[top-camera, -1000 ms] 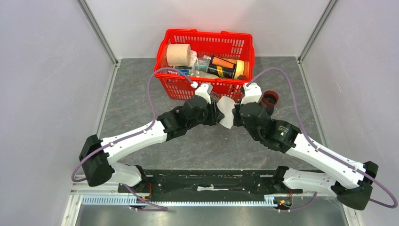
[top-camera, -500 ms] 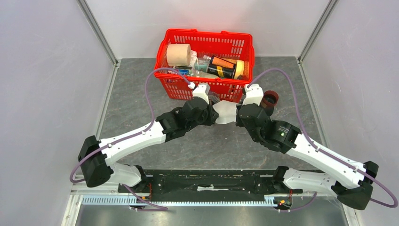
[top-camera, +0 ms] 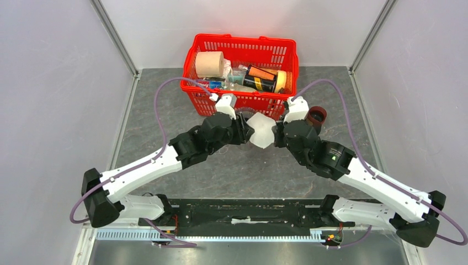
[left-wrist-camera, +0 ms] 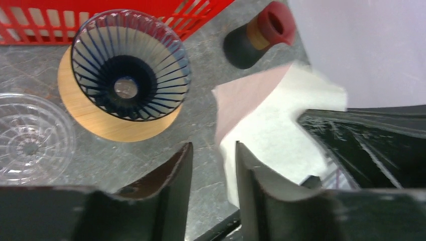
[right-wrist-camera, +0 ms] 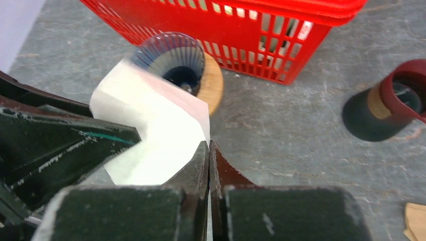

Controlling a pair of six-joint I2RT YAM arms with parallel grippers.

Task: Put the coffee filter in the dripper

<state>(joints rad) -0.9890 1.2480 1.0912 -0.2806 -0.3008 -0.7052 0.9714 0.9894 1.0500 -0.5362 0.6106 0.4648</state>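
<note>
The white paper coffee filter hangs spread between my two grippers, above the table in front of the basket. My right gripper is shut on the coffee filter at its right corner. My left gripper stands open, and the filter's left edge lies just inside its right finger. The dripper, a dark ribbed cone on a round wooden base, stands upright by the basket. In the right wrist view the dripper sits just beyond the filter. From above it is mostly hidden under the left wrist.
A red basket full of items stands right behind the dripper. A dark cup with a red rim stands to the right of my right wrist. A clear glass dish lies left of the dripper. Grey walls close in both sides.
The left gripper shut on the filter's left edge and has opened again. The left arm has shifted left. The filter went from a narrow fold to a wider spread sheet.
</note>
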